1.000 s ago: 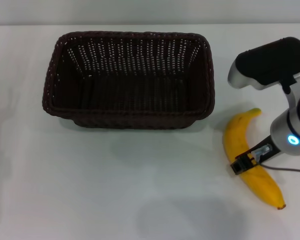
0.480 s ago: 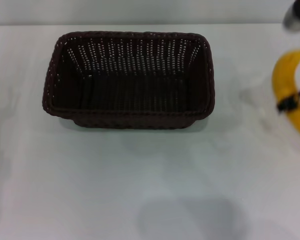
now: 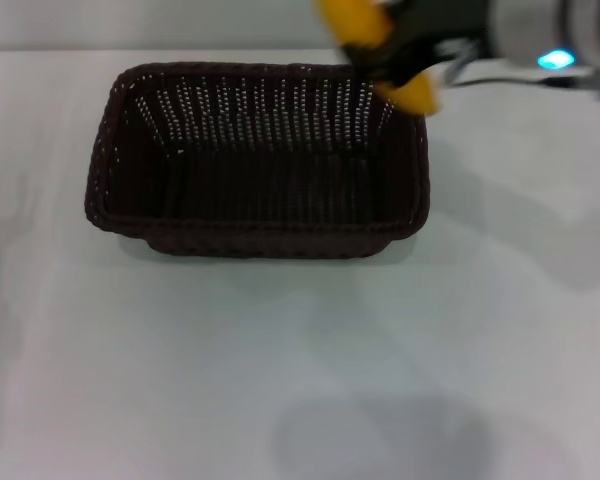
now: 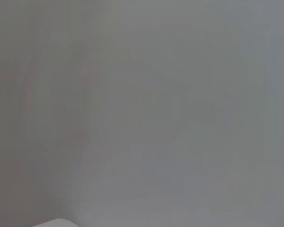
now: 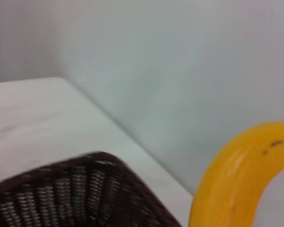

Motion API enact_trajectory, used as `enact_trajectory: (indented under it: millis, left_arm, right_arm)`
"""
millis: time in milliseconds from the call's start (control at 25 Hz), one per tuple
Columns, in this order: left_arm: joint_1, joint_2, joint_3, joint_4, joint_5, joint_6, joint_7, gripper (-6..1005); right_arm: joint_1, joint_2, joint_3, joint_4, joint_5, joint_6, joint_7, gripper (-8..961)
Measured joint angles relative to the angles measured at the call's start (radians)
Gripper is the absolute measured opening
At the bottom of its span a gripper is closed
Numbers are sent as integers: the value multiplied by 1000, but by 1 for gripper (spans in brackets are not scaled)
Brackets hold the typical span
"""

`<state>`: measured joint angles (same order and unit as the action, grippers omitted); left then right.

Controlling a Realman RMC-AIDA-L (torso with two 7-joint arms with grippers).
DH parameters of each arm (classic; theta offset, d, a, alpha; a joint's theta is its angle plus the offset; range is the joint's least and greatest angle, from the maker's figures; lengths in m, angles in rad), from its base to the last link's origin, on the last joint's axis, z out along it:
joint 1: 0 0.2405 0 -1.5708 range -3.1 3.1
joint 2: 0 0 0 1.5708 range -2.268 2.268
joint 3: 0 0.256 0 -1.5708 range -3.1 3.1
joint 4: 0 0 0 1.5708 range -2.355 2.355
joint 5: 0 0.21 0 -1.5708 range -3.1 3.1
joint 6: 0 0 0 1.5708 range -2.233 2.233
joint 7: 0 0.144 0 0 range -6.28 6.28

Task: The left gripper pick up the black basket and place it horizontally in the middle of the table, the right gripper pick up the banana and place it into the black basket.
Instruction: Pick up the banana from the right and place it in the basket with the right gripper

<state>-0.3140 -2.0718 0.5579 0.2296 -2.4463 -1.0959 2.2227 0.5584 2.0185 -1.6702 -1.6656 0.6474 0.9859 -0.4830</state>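
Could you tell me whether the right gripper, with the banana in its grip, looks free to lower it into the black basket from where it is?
Probably yes: the right gripper holds the banana above the far right corner of the black basket, whose open top has nothing over it.

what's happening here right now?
The right gripper is shut on the banana and holds it in the air over the far right corner of the black basket. The basket sits lengthwise near the back of the white table, with nothing in it. The left gripper is out of view.
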Motion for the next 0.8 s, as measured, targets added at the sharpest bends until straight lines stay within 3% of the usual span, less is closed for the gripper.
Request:
enact_trajectory:
  millis: [200,400,560,760,800]
  left_arm:
    - [1,0,1,-1,1,-2,-2,870]
    - [0,0,2,-1,3,2,-2,870]
    - [0,1,5,5,5,0,7,870]
    - [0,-1,5,6,6,-6,57,870]
    - [-1,-3,4,4,5,-9,85,870]
  right_arm:
    - [101,3,-126,191,60,-95,-104,611]
    - [129,5,-204,241,79,-136,-138,638]
    - [77,2,-197,202,82,-171,-139,690]
    - [-86,-2,-148,99,100,-333,-147,872]
    - [-121,-3,-140,82,119,-381,-158,872]
